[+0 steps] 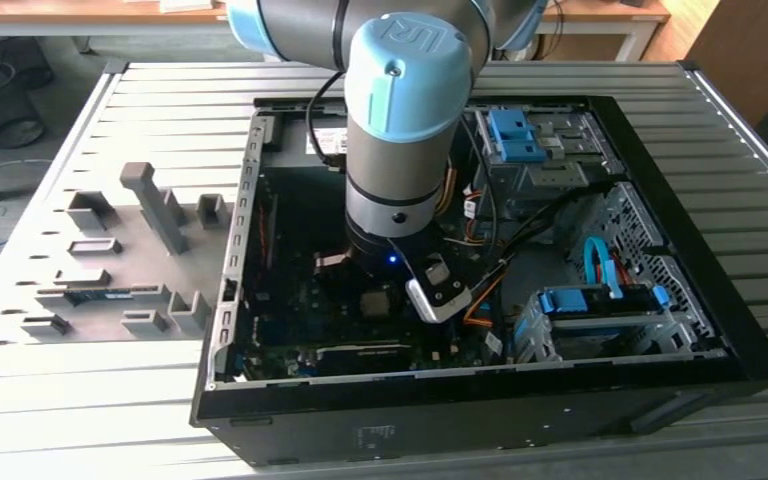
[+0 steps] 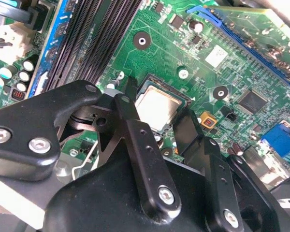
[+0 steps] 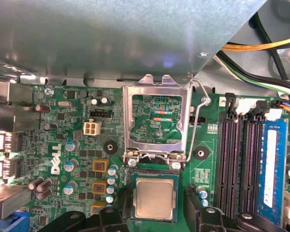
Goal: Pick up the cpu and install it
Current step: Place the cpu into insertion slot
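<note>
The cpu [image 3: 154, 198], a small square chip with a dull silver top, lies flat in its socket on the green motherboard [image 3: 63, 125]. It also appears in the second wrist view as the cpu [image 2: 157, 108] and in the exterior view as the cpu [image 1: 377, 302], under the arm's wrist. My gripper [image 3: 156, 207] hangs right over it, open. One black finger [image 2: 135, 125] stands on each side of the chip, just outside the socket's edges. The socket's metal load plate [image 3: 154, 121] is swung up, and its wire lever [image 3: 199, 121] is raised beside it.
Black memory slots [image 3: 241, 154] run beside the socket. Orange and black cables [image 3: 261, 46] cross over the metal wall of the open computer case [image 1: 244, 200]. A blue drive cage [image 1: 598, 310] fills the case's corner at the exterior view's right. A grey parts fixture [image 1: 117, 260] stands outside it.
</note>
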`<state>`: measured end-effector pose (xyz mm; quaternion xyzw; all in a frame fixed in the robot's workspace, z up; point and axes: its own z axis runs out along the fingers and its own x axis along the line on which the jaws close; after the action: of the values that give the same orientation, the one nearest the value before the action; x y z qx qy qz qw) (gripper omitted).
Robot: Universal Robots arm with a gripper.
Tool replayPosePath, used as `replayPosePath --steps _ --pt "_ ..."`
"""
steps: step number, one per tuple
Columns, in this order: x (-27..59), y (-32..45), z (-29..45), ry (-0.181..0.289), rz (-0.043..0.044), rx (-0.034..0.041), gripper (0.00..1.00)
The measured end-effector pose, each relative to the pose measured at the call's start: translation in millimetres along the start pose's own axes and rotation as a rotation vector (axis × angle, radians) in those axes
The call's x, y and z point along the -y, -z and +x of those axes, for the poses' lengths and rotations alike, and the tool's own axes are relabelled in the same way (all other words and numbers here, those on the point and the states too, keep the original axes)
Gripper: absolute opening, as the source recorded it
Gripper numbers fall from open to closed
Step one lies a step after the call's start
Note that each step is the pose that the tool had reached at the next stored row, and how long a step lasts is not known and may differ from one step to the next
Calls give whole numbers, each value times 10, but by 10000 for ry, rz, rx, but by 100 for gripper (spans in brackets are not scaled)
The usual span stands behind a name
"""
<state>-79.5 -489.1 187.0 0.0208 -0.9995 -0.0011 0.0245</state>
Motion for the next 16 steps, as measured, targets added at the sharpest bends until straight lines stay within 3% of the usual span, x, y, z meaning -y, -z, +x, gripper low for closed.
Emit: replayPosePath --steps 6,7,9,16 --pt "0 0 0 -1 2 -2 56" --pt "0 0 0 0 3 -1 49" --pt "0 0 0 -1 2 -1 47" --pt "0 -1 0 0 1 0 47"
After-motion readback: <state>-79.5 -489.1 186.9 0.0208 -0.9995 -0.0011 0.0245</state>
